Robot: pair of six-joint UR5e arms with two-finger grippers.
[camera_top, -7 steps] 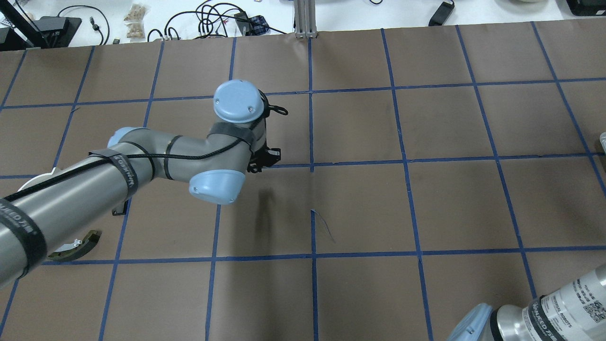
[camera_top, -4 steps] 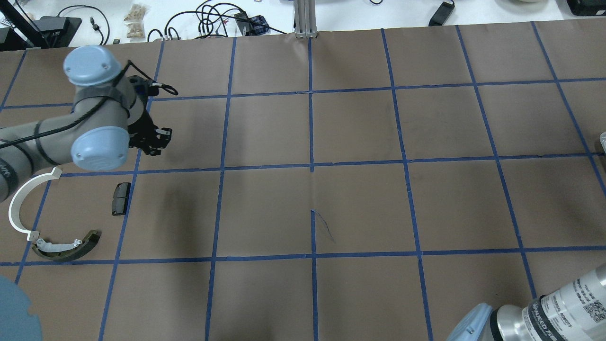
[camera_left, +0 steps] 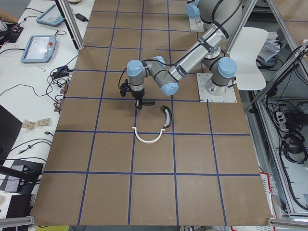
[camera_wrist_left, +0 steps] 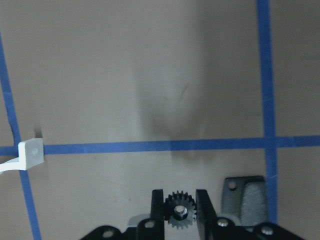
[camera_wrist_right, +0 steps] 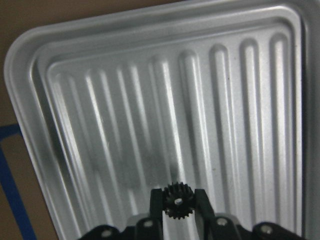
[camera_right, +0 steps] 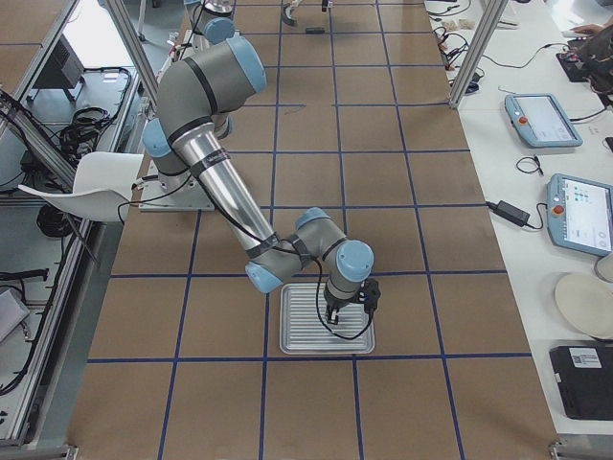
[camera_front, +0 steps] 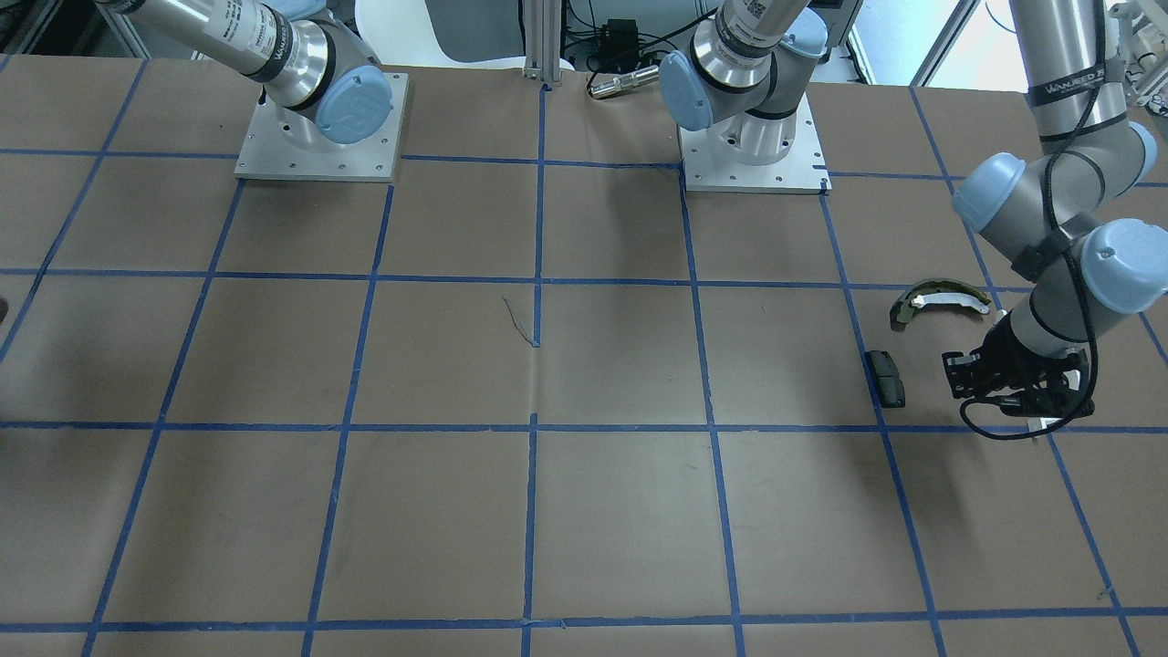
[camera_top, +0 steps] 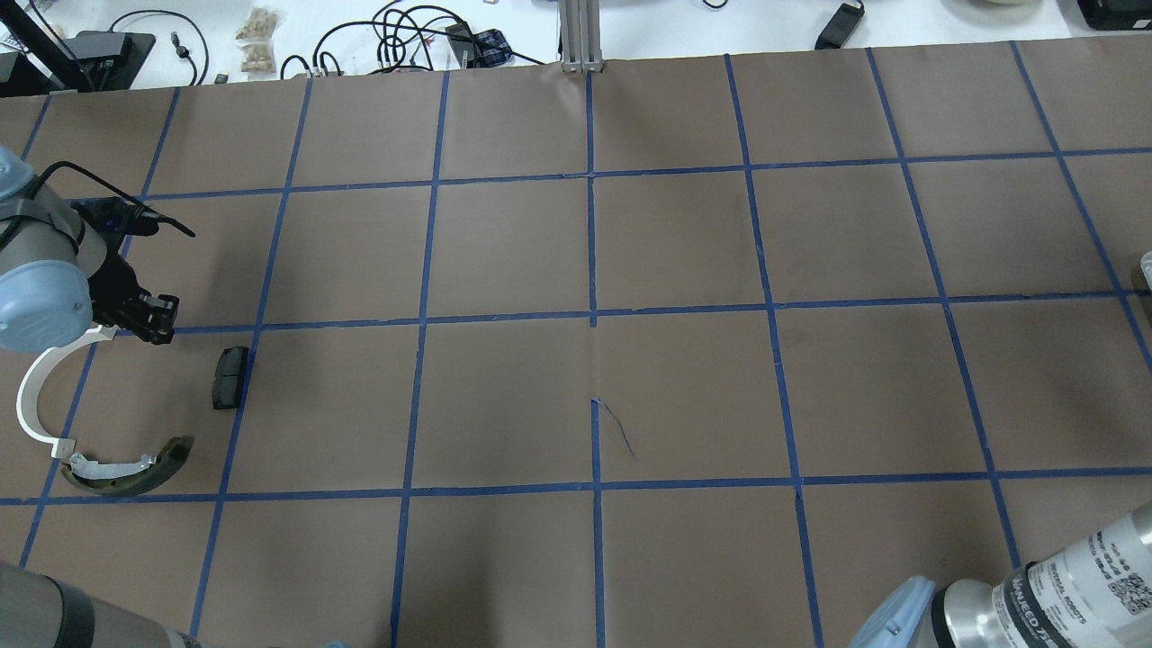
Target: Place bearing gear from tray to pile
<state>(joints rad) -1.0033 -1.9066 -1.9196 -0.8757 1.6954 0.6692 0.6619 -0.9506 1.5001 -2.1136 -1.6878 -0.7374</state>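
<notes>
**Two gears in hand: one over the pile, one over the tray**

Count: two arms, two gears, one tray, three pile parts.

The left gripper (camera_wrist_left: pixel 180 197) has its jaws clenched on a small black gear (camera_wrist_left: pixel 180 212), held by its toothed rim above the table (camera_top: pixel 684 396). The right gripper (camera_wrist_right: pixel 177 192) has its jaws clenched on a second gear (camera_wrist_right: pixel 176 201) of the same kind, above the ribbed floor of the tray (camera_wrist_right: pixel 20 100).

The pile consists of a white half-ring (camera_top: pixel 24 396), an olive curved piece (camera_top: pixel 130 475) and a black pad (camera_top: pixel 231 378). None of the three touches another. One end of the half-ring lies just beside the olive piece.

Edges and room: the pile sits near the table's left end and the tray near its right end, well apart. The left gripper hangs near the half-ring's far end. In the left wrist view that end shows at the left and the pad at the lower right, with bare brown paper and a blue tape line between them. In the right wrist view the tray's raised rim and one rounded corner show at the left, the gear inboard of them.
</notes>
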